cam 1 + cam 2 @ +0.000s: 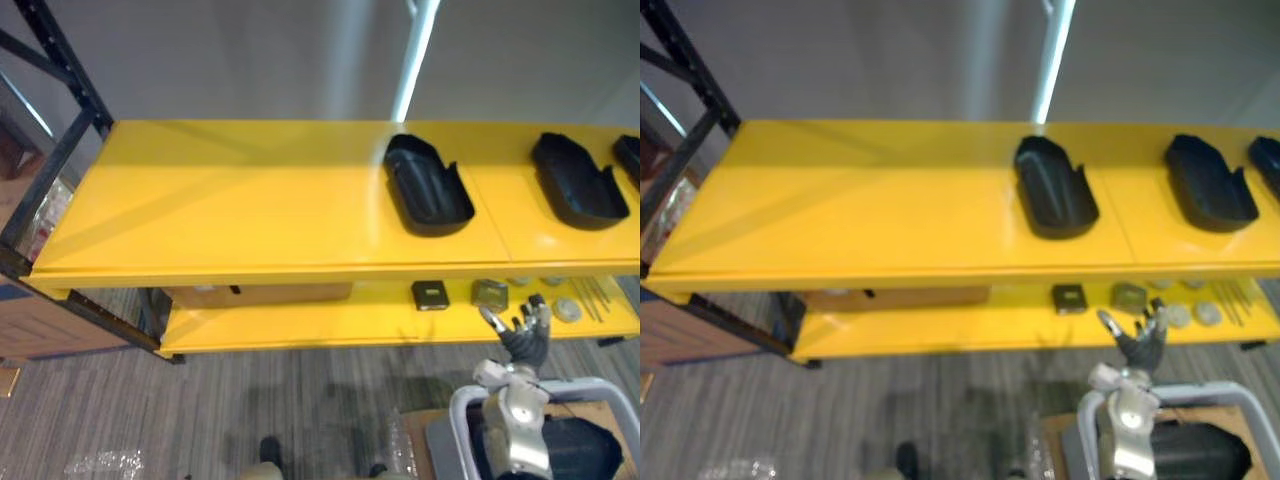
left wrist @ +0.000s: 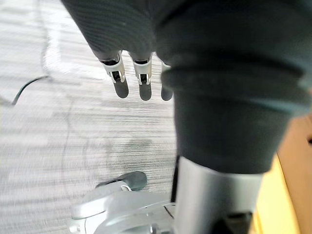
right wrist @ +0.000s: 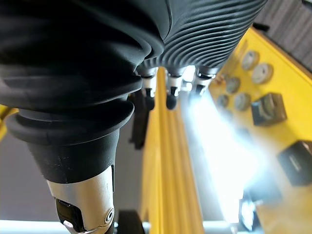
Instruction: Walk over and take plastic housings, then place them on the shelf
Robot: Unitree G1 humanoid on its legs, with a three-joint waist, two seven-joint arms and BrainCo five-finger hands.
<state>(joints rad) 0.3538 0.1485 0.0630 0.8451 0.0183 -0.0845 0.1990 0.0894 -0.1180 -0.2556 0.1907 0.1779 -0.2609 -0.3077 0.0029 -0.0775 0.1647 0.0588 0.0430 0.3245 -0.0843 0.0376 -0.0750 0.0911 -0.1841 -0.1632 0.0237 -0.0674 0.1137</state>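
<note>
Your right hand hangs open and empty by the lower shelf. Left hand has loose, straight fingers over the carpet, holding nothing. Black housings sit on the top shelf.

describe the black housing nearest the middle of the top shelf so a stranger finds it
Find the yellow shelf and look at its top board. Of the black plastic housings on its right half, take the leftmost housing, just left of the board's seam. The other housings lie right of that seam.
</note>
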